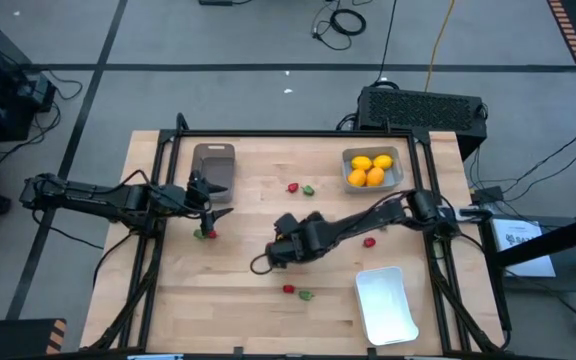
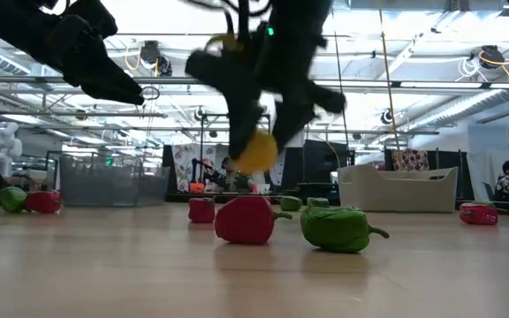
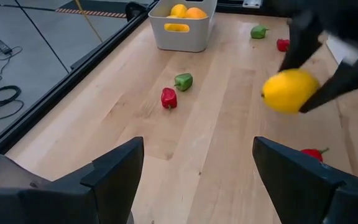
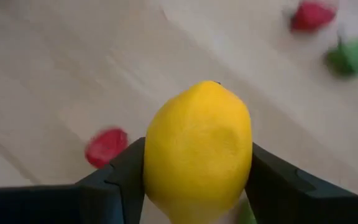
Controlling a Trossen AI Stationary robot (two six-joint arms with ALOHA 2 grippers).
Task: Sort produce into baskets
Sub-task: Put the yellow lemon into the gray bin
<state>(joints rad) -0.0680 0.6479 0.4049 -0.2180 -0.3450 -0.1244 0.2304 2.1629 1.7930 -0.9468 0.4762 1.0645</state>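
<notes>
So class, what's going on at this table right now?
The right gripper holds a yellow lemon in its fingers, lifted above the middle of the table. The left gripper hovers open near the brown-grey basket, holding nothing. The grey-blue basket already has citrus in it; the white basket looks empty. Red and green peppers lie scattered on the wood.

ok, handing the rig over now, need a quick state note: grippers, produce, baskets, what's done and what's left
Right gripper: shut on a lemon, held off the table near mid-table.
Left gripper: open, empty, above a red and green pepper pair beside the brown-grey basket.
Done: four citrus in the grey-blue basket.
Left: the held lemon, presumably for that basket. Peppers loose on the table: pairs at the far centre and near edge, one red under the right arm. White basket holds nothing.
</notes>
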